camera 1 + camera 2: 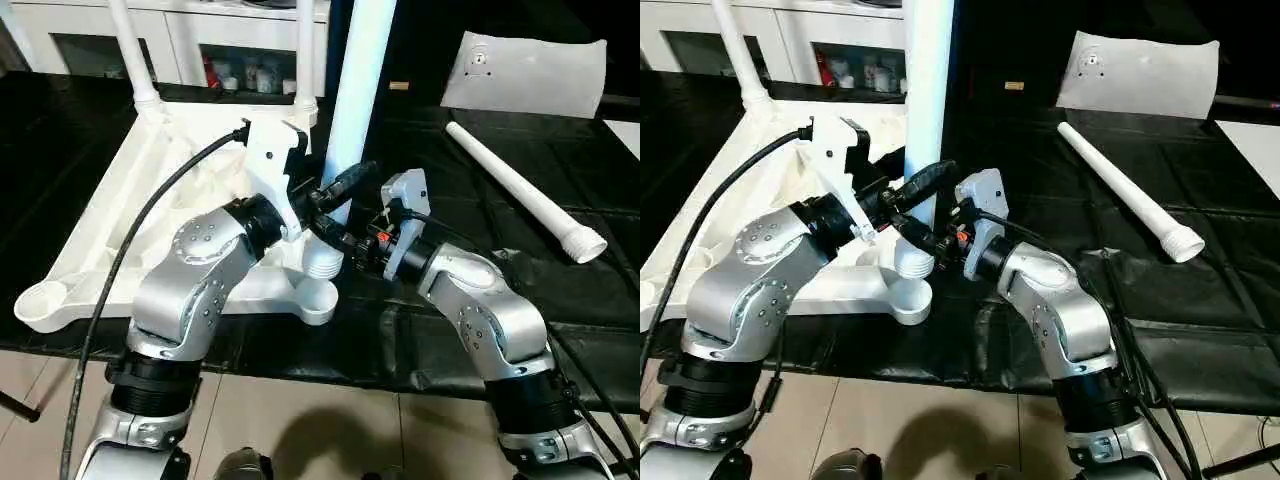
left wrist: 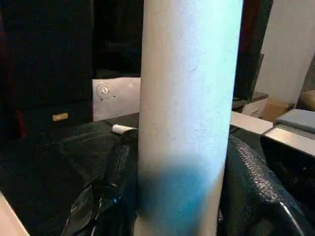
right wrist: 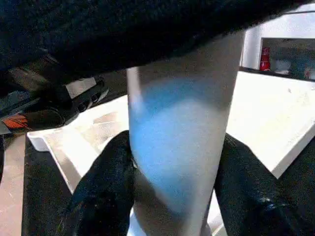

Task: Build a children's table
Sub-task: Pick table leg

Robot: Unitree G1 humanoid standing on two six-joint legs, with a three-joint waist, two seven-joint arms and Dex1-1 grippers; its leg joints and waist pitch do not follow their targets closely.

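The white tabletop (image 1: 150, 200) lies ribbed underside up on the black table. Two white legs (image 1: 130, 50) (image 1: 305, 50) stand upright in its far corner sockets. A third leg (image 1: 355, 90) is held upright, its ribbed lower end (image 1: 322, 262) just above the near right socket (image 1: 318, 300); I cannot tell whether it is seated. My left gripper (image 1: 338, 190) is shut on this leg, and my right gripper (image 1: 335, 232) is shut on it just below. Black fingers (image 2: 123, 182) (image 3: 106, 191) press both sides of the tube (image 2: 189, 98). The fourth leg (image 1: 525, 195) lies at the right.
A white panel stands at the back right of the table. A white cabinet (image 1: 90, 40) stands behind the table. The near left corner socket (image 1: 40, 300) holds no leg. The table's front edge runs just below the tabletop.
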